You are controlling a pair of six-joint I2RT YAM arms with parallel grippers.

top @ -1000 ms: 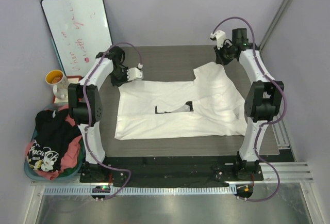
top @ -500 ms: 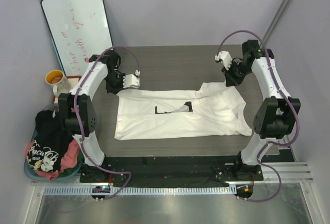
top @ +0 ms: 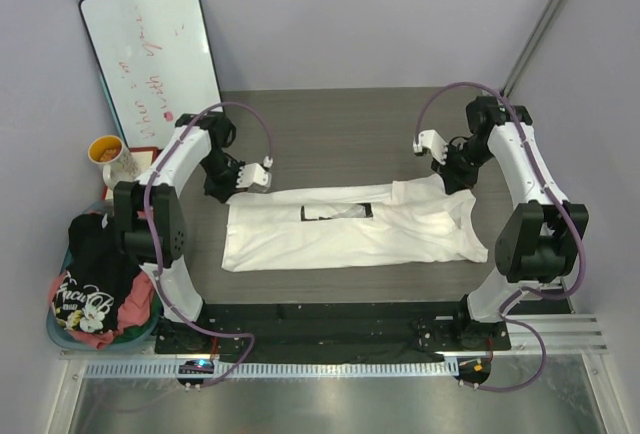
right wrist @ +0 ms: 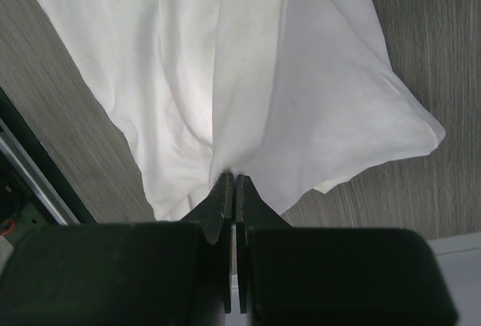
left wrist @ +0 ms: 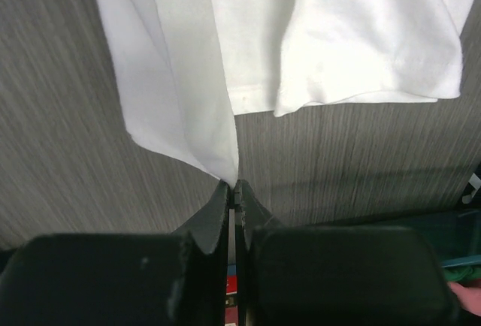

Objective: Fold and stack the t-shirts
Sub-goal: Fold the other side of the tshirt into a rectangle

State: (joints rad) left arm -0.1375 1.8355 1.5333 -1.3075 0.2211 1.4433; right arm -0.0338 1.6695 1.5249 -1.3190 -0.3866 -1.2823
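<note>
Left pincer (left wrist: 234,188) and right pincer (right wrist: 232,179) clamp the white t-shirt (top: 350,232) by its far edge. It lies on the worktop (top: 330,124); apparently doubled over.

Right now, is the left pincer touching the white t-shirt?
Touching. The left wrist view shows the left pincer shut on a corner of the white t-shirt, fabric pinched between its tips.
</note>
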